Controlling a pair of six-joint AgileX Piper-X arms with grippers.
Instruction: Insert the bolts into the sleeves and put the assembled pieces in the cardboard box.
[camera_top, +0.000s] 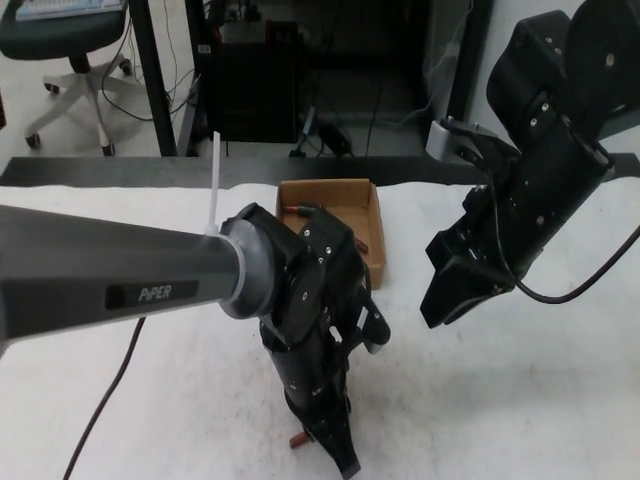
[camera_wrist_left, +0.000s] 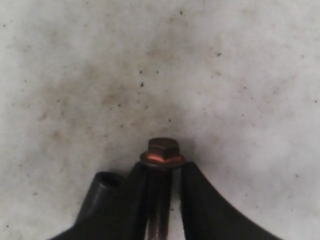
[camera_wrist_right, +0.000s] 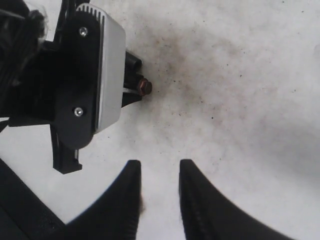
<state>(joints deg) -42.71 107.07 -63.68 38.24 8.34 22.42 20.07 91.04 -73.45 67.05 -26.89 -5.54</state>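
Left wrist view — pincer (camera_wrist_left: 164, 171) straddles bolt (camera_wrist_left: 162, 150); sleeve (camera_wrist_left: 101, 184) beside.

Bright even light on bench (camera_top: 520, 400); soft shadow (faint) under left hand (camera_wrist_left: 162, 170).

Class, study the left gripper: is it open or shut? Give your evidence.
Open around the bolt: the left gripper has its fingers either side of the shank, not yet closed on it, with the flanged head sticking out beyond their tips.
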